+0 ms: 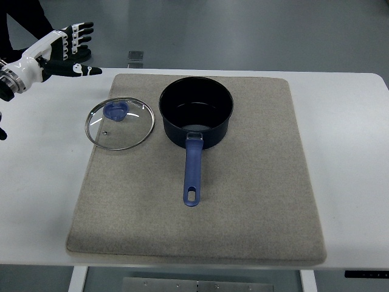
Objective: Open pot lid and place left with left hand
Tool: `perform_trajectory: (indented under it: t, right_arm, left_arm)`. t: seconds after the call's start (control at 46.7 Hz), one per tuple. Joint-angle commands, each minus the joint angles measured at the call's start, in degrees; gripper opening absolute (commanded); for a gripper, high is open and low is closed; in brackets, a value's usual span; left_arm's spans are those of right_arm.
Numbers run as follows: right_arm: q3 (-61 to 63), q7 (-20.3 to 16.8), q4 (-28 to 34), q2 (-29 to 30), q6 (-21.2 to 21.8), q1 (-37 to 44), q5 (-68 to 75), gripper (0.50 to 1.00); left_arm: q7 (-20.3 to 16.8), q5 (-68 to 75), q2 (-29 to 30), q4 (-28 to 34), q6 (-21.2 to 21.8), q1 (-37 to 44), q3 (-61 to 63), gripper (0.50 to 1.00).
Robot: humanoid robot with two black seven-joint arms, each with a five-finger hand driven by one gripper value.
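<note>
While the pot (196, 112) stands uncovered on the mat (255, 201), its blue handle (192, 170) pointing toward the near edge, the job looks all but done, to my eye. Nearest lies that handle, then the dark pot itself, which appears empty. Just to its left the glass lid (120, 123) rests flat on the mat, knob (115, 111) up, its rim close beside the pot wall but not visibly touching it, and slightly overhanging the mat's left border.

What remains, I judge, is only a clean retreat: the arm should draw off up and to the left, away from the lid, so nothing nudges the rim or slides the glass off the mat onto the bare table (36, 182).

Farthest, at the top left corner, the left hand (70, 52) hovers beyond the table's edge, well apart from the lid. Its fingers (78, 35) are spread and loose, holding nothing, touching nothing.
</note>
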Motion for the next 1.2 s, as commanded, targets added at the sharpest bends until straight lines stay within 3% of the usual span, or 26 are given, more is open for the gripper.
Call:
perform_trajectory:
  t: [0.0,0.257,0.407,0.578,0.878,1.178]
  right_arm:
    - [0.02,0.00,0.00,0.00,0.00,-0.01,0.00,0.915]
    - [0.03,0.00,0.00,0.00,0.00,-0.01,0.00,0.915]
    - [-0.06,0.00,0.00,0.00,0.00,-0.01,0.00,0.915]
    - [0.03,0.00,0.00,0.00,0.00,-0.01,0.00,0.915]
    - [0.03,0.00,0.00,0.00,0.00,-0.01,0.00,0.915]
    - [0.03,0.00,0.00,0.00,0.00,-0.01,0.00,0.915]
  left_arm:
    - [0.30,-4.12,-0.08,0.72,-0.79,0.88,-0.06,0.992]
    - [1.70,-12.47,-0.16,1.60,-12.39,2.81,-2.69,0.990]
    - [8.99,-15.37,-1.74,3.09,-21.08,4.48,-8.05,0.990]
    - [19.98,-19.94,-2.10,4.15,-21.21,7.56,-15.17,0.992]
    - [31.23,-37.07,-1.31,7.40,-21.21,6.86,-16.14,0.992]
    - [32.91,-40.42,-2.18,8.99,-21.21,6.15,-16.32,0.992]
